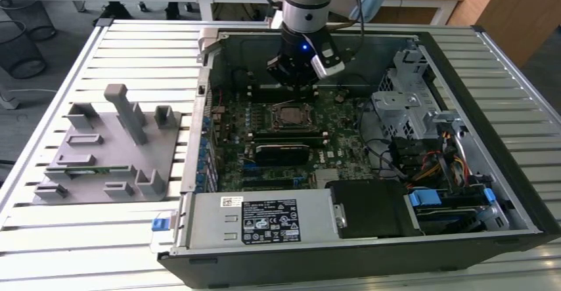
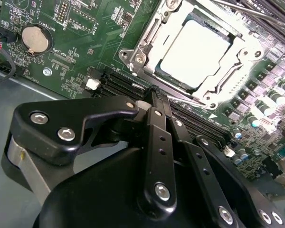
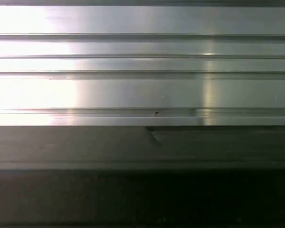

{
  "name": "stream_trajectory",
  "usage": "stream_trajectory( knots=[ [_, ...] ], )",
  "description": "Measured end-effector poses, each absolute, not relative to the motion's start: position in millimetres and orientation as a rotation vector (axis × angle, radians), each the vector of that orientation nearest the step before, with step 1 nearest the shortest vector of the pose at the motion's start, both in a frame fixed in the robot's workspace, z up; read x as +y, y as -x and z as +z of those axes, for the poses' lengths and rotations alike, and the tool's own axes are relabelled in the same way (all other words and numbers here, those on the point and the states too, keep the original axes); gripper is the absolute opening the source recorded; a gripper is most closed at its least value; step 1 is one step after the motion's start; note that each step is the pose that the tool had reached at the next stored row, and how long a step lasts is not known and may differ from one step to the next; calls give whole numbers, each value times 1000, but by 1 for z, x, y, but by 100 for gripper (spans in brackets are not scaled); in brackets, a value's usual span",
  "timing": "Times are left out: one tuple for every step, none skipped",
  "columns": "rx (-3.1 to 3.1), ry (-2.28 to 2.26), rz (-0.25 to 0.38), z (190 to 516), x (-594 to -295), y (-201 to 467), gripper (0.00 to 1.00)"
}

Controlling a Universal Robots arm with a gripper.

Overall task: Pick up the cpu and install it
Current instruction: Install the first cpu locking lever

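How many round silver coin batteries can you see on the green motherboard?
1. The round silver coin battery sits in a holder on the green motherboard, apart from the socketed cpu. Others may be hidden.

The cpu [image 2: 195, 53] is a flat square chip with a pale silver-grey metal top, lying level and seated inside the metal socket frame [image 2: 147, 35] on the green motherboard [image 2: 76, 42]. In the second wrist view it sits just beyond the gripper [image 2: 154, 92], apart from the fingertips and not held. In the exterior view it lies directly below the gripper [image 1: 295, 89], near the board's middle [image 1: 288, 115].
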State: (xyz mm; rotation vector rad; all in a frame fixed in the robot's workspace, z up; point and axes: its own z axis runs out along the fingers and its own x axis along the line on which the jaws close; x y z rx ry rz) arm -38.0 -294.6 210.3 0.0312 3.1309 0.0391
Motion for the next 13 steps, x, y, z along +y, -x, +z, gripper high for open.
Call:
stream_trajectory(
  knots=[
    [3131,-31,39,210,-295,38,11],
    [3131,-31,39,209,-295,37,11],
    [3131,-31,39,209,-295,37,11],
    [3131,-31,39,208,-295,36,11],
    [3131,-31,39,208,-295,36,11],
    [3131,-31,39,207,-295,35,11],
    [3131,-31,39,207,-295,35,11],
    [3131,-31,39,206,-295,35,11],
    [3131,-31,39,206,-295,34,11],
    [3131,-31,39,205,-295,34,11],
    [3131,-31,39,205,-295,34,11],
    [3131,-31,39,204,-295,34,11],
    [3131,-31,39,204,-295,34,11]
  ],
)
